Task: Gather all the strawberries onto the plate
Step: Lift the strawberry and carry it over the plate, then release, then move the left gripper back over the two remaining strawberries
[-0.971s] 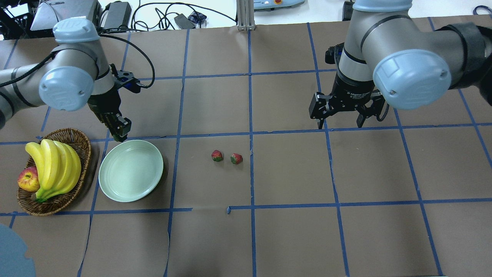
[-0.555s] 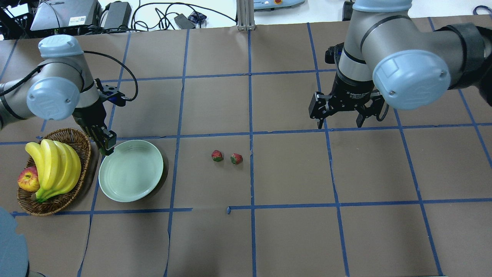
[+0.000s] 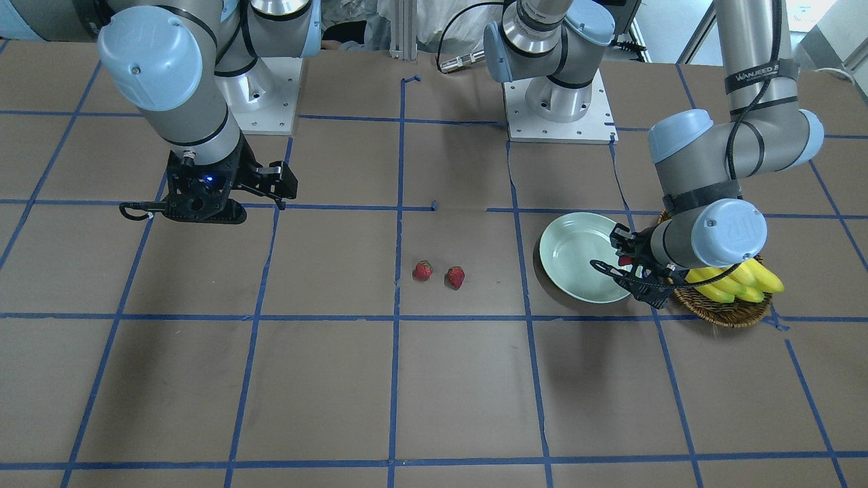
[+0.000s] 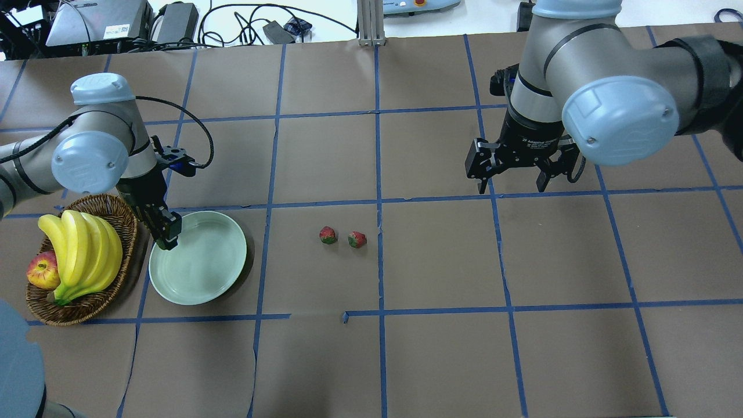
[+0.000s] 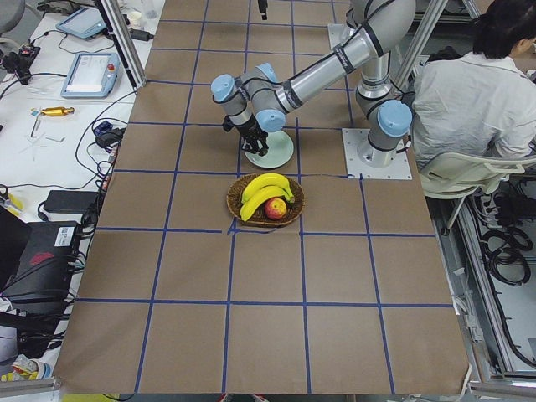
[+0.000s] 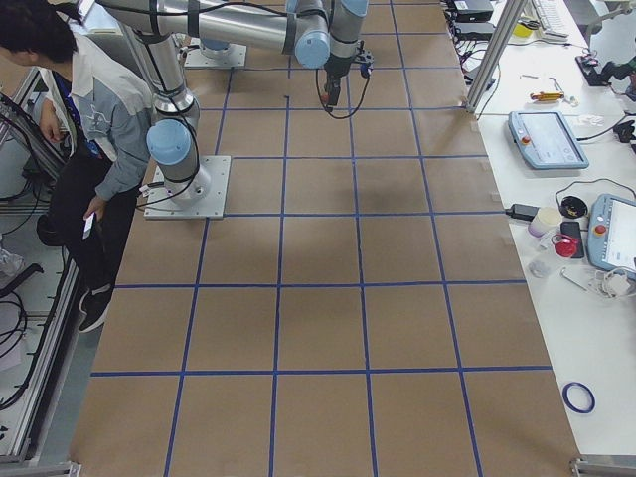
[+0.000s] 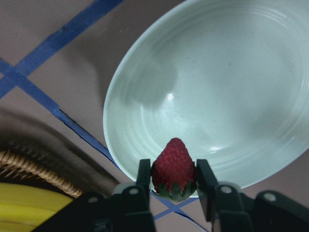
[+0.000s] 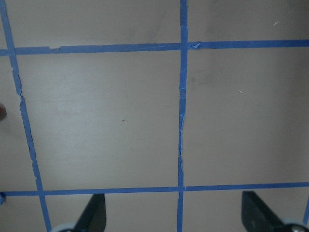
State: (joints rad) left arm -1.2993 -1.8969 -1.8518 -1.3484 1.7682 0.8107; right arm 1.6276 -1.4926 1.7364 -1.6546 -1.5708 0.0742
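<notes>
My left gripper (image 4: 168,238) is opening to let go of one strawberry (image 7: 174,166) over the left rim of the pale mint-green plate (image 4: 203,264). The wrist view shows the berry between the fingers above the plate (image 7: 217,92). In the front view the gripper (image 3: 627,263) is at the plate's (image 3: 576,261) right edge. Two more strawberries (image 4: 328,235) (image 4: 357,239) lie on the table, left of the plate in the front view (image 3: 423,270) (image 3: 456,277). My right gripper (image 4: 512,186) is open and empty, hovering far to the right, above bare table (image 8: 176,217).
A brown wicker basket (image 4: 119,206) with bananas (image 4: 81,249) and a red-yellow apple (image 4: 42,270) stands just left of the plate, close to my left gripper. Blue tape lines mark a grid on the brown table. A person (image 5: 469,92) sits behind the robot's base.
My left arm has shifted left and then brought its gripper toward the near side, from beyond the plate's far rim to over its left rim. The right arm has not moved.
</notes>
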